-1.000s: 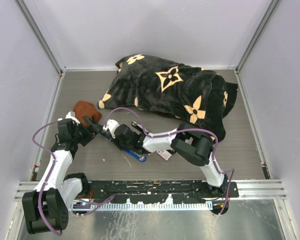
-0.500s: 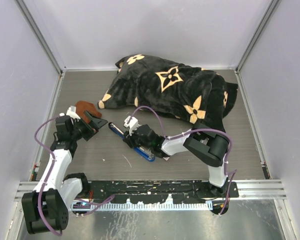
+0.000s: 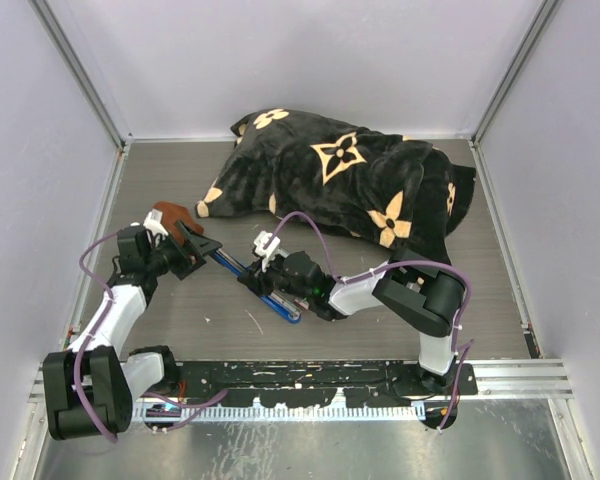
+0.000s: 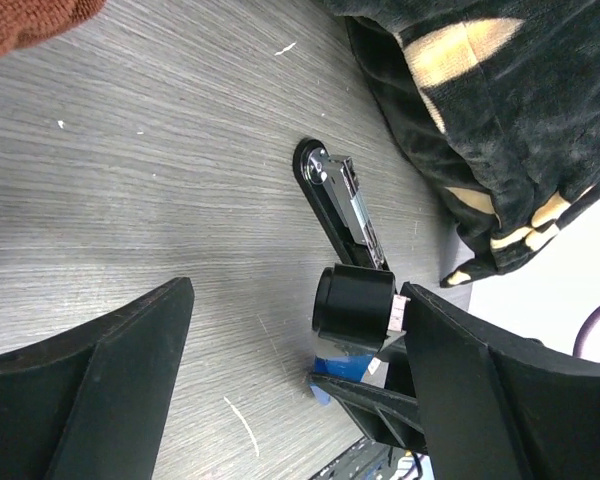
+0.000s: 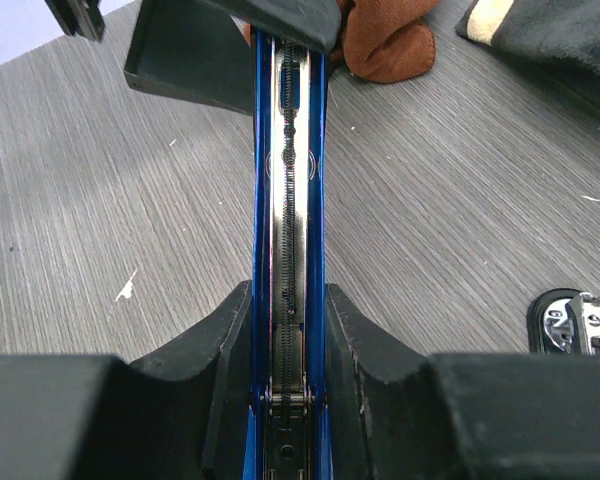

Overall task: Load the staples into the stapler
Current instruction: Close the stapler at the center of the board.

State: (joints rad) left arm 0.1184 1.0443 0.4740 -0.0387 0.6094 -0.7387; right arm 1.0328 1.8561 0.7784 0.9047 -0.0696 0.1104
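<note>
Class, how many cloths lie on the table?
2. A small brown cloth lies at the left; a large black patterned cloth lies across the back. Others may be hidden under it.

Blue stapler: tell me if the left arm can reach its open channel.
Probably yes: the left pincer hangs open at the far end of the blue stapler, and the right pincer clamps only its sides, channel uncovered.

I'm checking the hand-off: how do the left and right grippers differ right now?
The left gripper is open, jaws spread wide; the right gripper is shut. The left gripper holds nothing; the right gripper clamps the blue stapler by its open magazine. Both have black fingers.
</note>
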